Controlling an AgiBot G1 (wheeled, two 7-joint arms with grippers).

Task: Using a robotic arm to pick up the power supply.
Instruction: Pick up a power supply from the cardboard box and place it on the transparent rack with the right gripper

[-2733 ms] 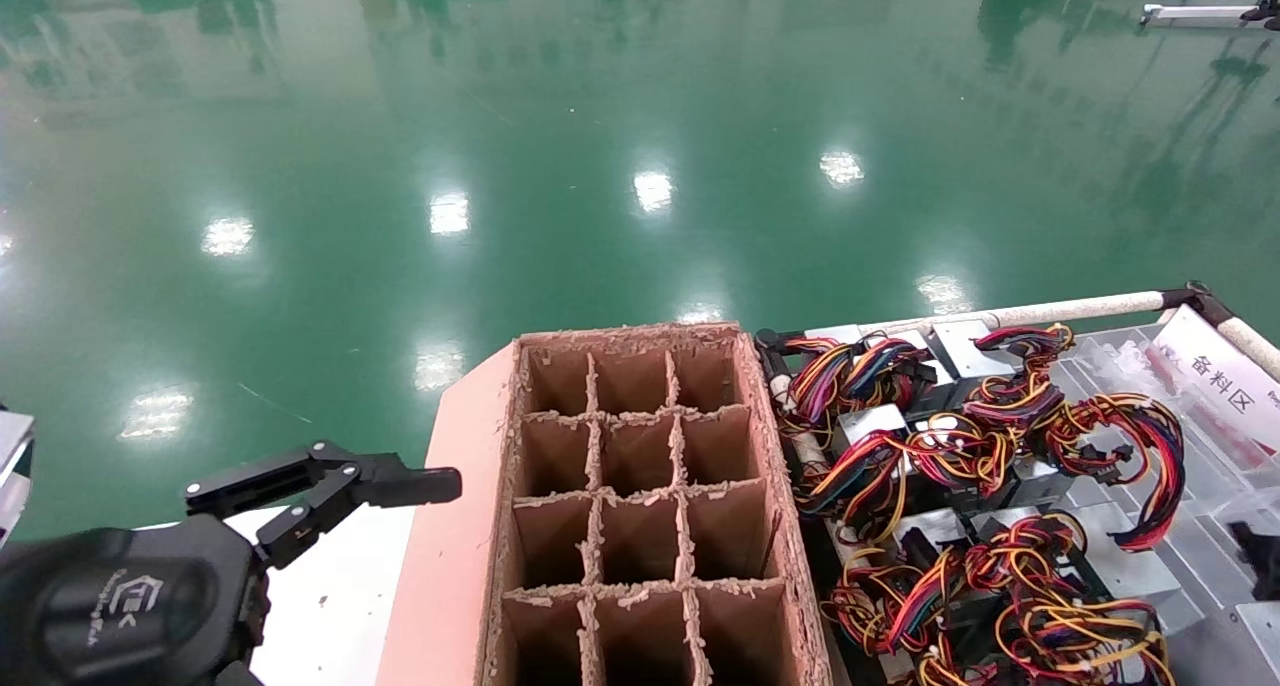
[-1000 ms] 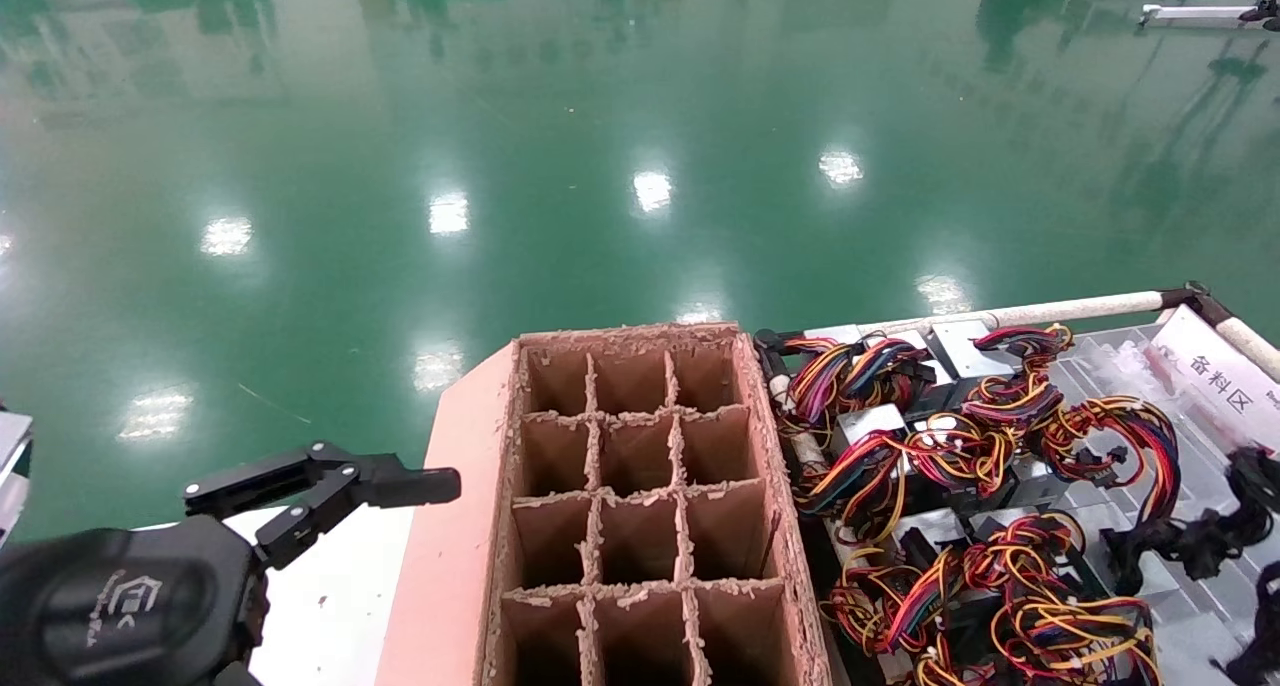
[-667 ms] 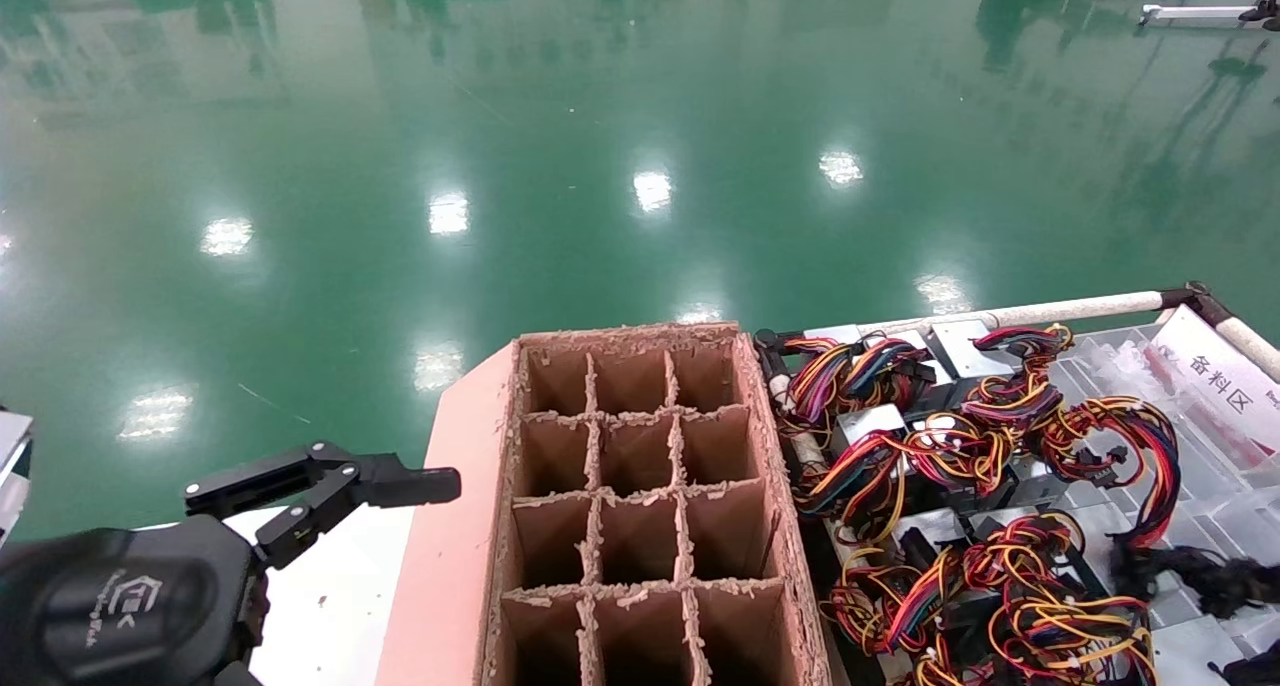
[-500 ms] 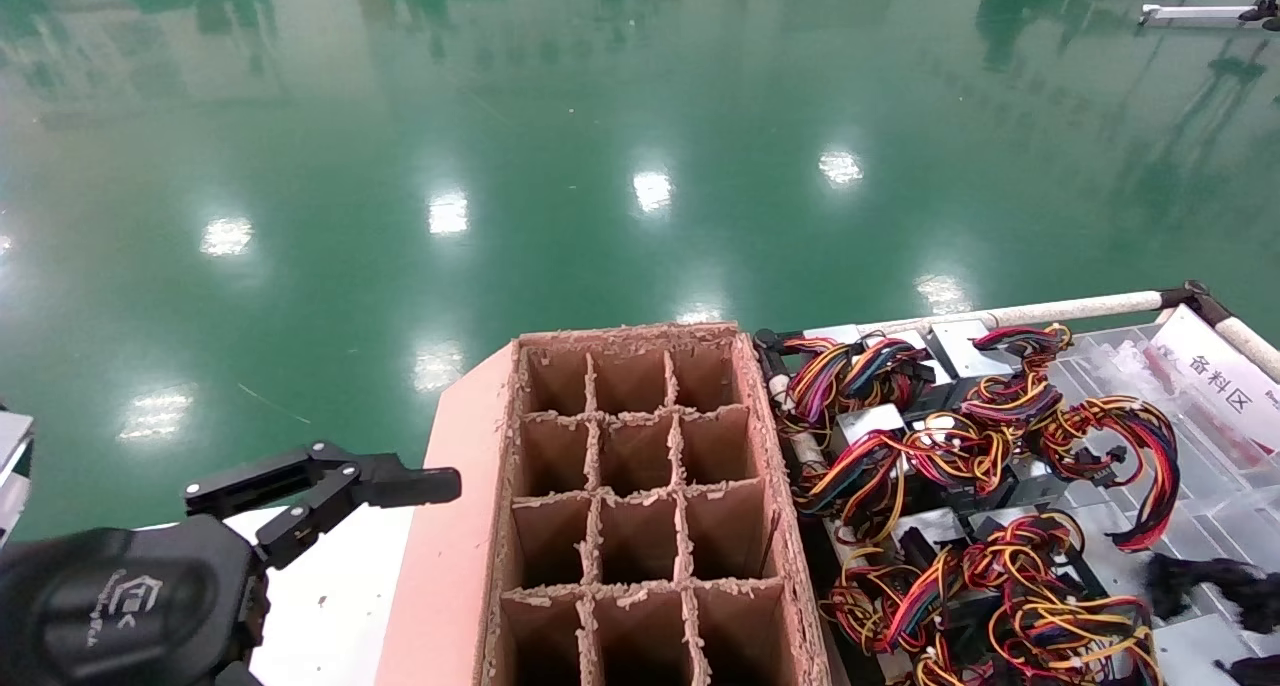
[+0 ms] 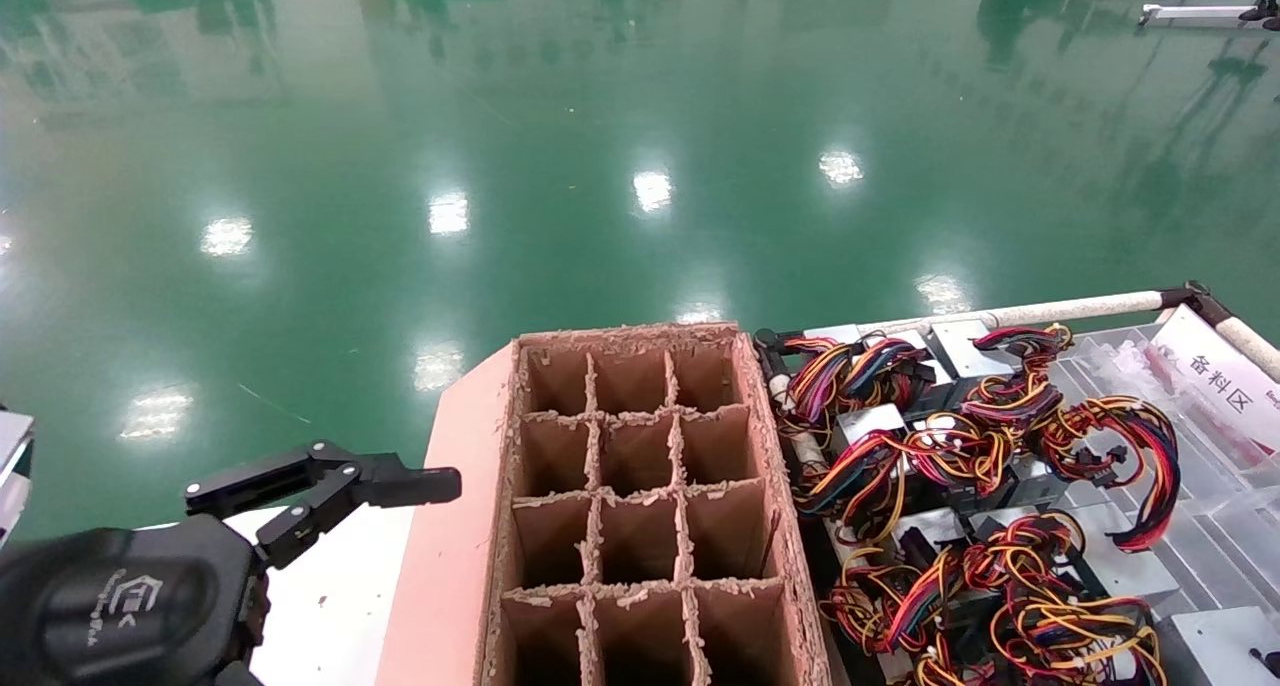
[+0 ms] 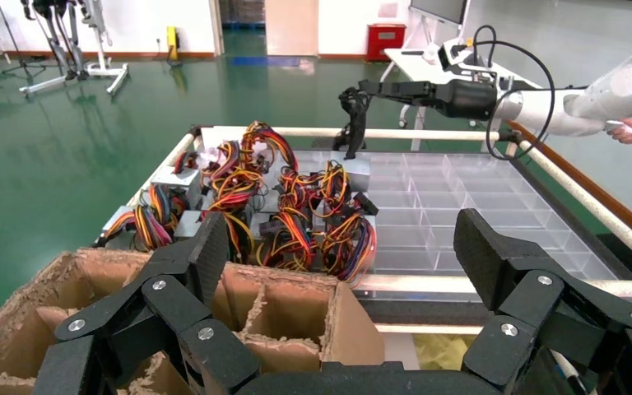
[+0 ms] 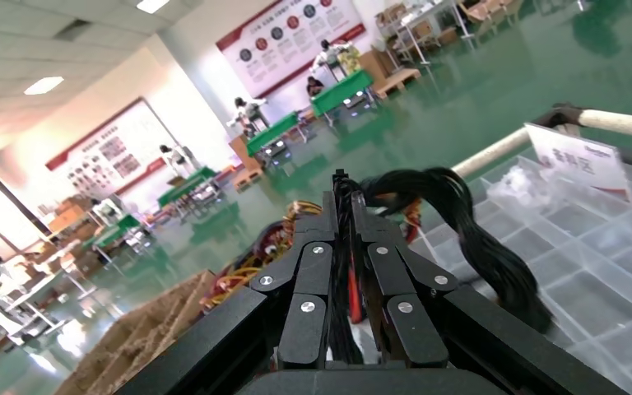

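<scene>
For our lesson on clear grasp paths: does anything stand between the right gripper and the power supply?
Nothing visible does. The right gripper is shut on the black cord bundle of the power supply, whose silver box hangs below it over the tray. The left gripper is parked open beside the carton.

Divided carton (image 5: 640, 506) sits left of the parts tray (image 5: 1215, 536). Wired boxes (image 5: 960, 496) cluster along the tray's left edge, next to the carton. Sign (image 5: 1222, 381) at the tray's right edge. Left gripper (image 5: 325, 491) off the carton's left side.
</scene>
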